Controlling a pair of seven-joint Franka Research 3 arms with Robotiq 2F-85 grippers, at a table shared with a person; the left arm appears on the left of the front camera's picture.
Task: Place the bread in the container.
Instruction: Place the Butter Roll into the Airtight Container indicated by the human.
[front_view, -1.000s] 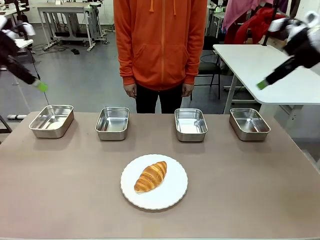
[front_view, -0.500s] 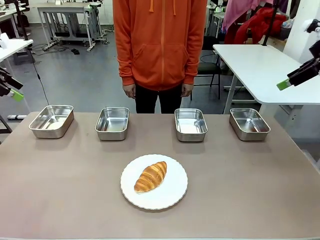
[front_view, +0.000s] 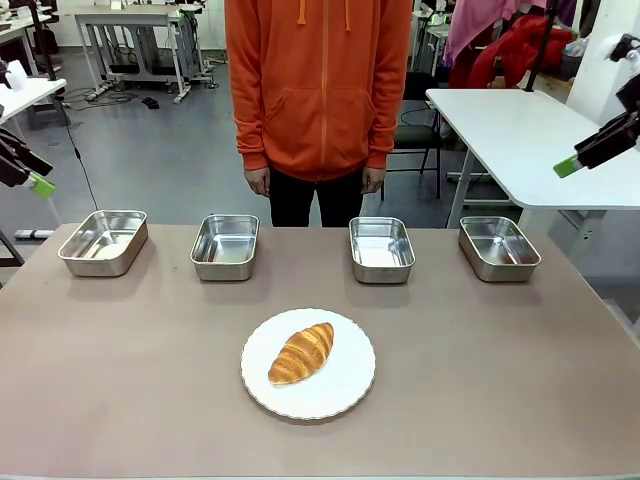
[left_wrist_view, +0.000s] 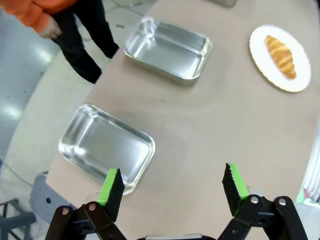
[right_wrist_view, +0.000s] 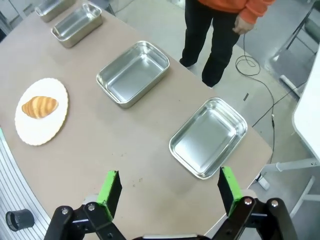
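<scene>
Nothing is done yet. The bread (front_view: 301, 353) lies on the white plate (front_view: 350, 385), well apart from both hands and off to the inner side of each, in front of the row of containers (front_view: 225, 245). The left hand (left_wrist_view: 172, 187) hangs above the edge of the table (front_view: 500, 380), jaws wide and empty, with one container just below its fingertips. The right hand (right_wrist_view: 170, 192) is likewise wide and empty. All four containers stand empty. Reaching, grasping, carrying and releasing all remain.
</scene>
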